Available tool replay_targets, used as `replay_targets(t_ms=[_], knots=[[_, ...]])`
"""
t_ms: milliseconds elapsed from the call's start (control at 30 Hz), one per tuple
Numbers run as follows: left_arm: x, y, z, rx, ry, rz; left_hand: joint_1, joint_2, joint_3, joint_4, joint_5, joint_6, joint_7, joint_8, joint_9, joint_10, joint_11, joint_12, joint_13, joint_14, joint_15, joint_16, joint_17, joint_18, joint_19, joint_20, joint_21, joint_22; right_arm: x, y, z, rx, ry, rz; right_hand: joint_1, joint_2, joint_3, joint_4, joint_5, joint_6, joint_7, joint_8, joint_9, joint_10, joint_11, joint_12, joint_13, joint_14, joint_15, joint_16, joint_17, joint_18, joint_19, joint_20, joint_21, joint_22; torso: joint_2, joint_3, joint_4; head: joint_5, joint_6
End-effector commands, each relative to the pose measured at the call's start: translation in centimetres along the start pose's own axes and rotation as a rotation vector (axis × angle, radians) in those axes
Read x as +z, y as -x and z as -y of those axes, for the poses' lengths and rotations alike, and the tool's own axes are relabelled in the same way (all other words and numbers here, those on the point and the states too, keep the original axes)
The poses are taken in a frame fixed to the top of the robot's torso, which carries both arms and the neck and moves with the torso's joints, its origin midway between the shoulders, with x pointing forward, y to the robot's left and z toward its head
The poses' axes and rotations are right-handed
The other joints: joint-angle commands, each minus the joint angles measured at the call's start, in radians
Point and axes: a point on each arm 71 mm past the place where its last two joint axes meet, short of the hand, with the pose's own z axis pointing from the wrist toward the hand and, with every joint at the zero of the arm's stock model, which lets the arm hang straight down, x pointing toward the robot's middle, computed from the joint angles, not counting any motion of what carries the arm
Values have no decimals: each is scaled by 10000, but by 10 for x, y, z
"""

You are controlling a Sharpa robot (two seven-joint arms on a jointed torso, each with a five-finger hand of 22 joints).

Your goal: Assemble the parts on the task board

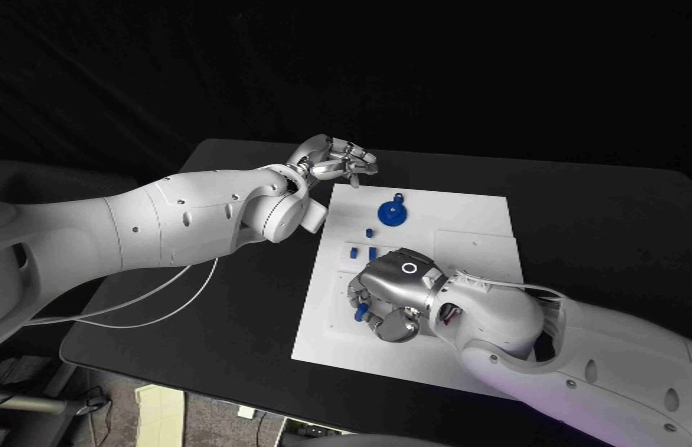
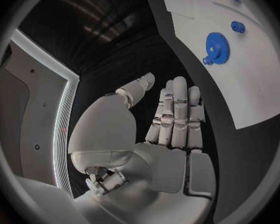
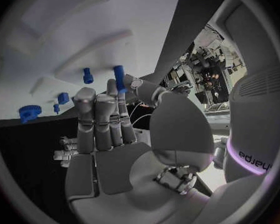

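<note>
The white task board [image 1: 447,257] lies mid-table. A blue gear [image 1: 392,212] stands near its far left part, with small blue pegs [image 1: 369,233] just nearer. My right hand [image 1: 397,292] hovers over the board's near left area, and a blue peg [image 3: 119,77] sits between its thumb and a fingertip; the same peg [image 1: 361,313] shows at the fingertips from above. My left hand [image 1: 335,159] hangs over the black table beside the board's far left corner, fingers [image 2: 177,109] straight and nothing in it. The gear [image 2: 216,47] lies ahead of that hand.
Black table [image 1: 231,297] surrounds the board. A raised white block [image 1: 476,252] sits on the board's right half. Another small blue part [image 2: 237,26] stands beyond the gear. My left forearm [image 1: 188,222] spans the table's left side.
</note>
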Motion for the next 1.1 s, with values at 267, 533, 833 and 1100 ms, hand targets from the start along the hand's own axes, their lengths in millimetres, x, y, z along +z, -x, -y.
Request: replay_targets(t_ms=[267,533,833,1100], knots=[[0,-2,2,-90,-99,-111,16,108,-8,-55,45,-83,-6,62,-3,-66,6,-1,15,20,50,-72,17,-121,-11,-332,-64,18,2,-4,-8,-111,192,-513,-61,85,-3,-35,47,58,7,41,146,81,-6,21,14,-34,-50,-36,-7,1145,-16,-78,52,163,4,-1,1,-4,-18],[0,-2,2,-94,-92,-122,16,107,-8,-57,45,-83,-6,63,-4,-66,6,-1,15,21,50,-75,21,-121,-11,-332,-67,20,2,-5,-7,270,184,-544,-653,-189,-721,-104,789,-254,145,-177,50,-287,148,-219,-50,-68,102,-67,-13,1145,-62,-8,82,180,-2,2,0,-9,-28],[0,-1,1,-89,-83,-106,15,105,-9,-58,44,-85,-6,64,-4,-69,7,-1,15,21,51,-78,25,-121,-10,-331,-69,23,1,-3,-4,510,66,-105,-989,-367,-1901,-239,683,-773,366,-478,-113,-830,352,-579,-246,-81,292,-25,12,1145,-100,-34,78,154,4,3,-6,-14,-29],[0,0,1,-89,-68,-107,15,103,-9,-59,43,-88,-5,64,-5,-71,7,-2,16,21,51,-81,28,-121,-9,-331,-71,26,-1,0,-1,572,-45,328,-900,-467,-2002,-194,631,-962,454,-586,-200,-1015,433,-705,-350,-94,371,-13,13,1145,-108,-35,44,136,4,8,-3,-24,-25]])
